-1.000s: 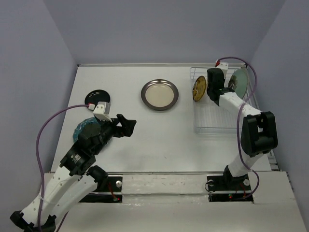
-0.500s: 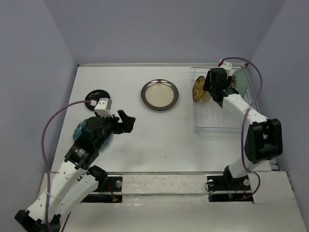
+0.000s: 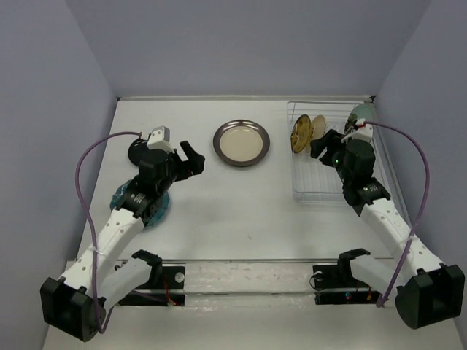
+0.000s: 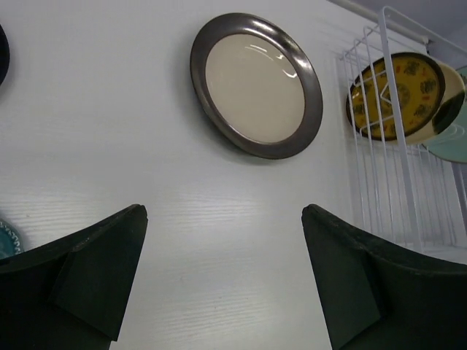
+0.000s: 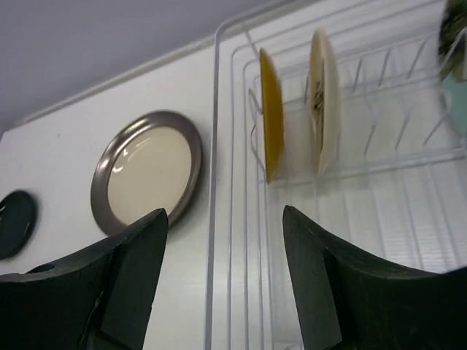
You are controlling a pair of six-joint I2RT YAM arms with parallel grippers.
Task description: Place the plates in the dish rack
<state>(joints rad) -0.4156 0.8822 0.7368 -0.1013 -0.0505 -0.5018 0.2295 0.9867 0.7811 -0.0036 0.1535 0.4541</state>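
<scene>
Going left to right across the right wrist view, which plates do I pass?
black plate → silver-rimmed plate → amber plate → tan plate → pale teal plate, cut off by the right edge.

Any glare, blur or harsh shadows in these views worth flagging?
Top external: even light, sharp, no harsh shadows. Left wrist: small glare streak on the silver-rimmed plate; the near jaws are dark and soft. Right wrist: the pale teal plate is blurred at the right edge.
</scene>
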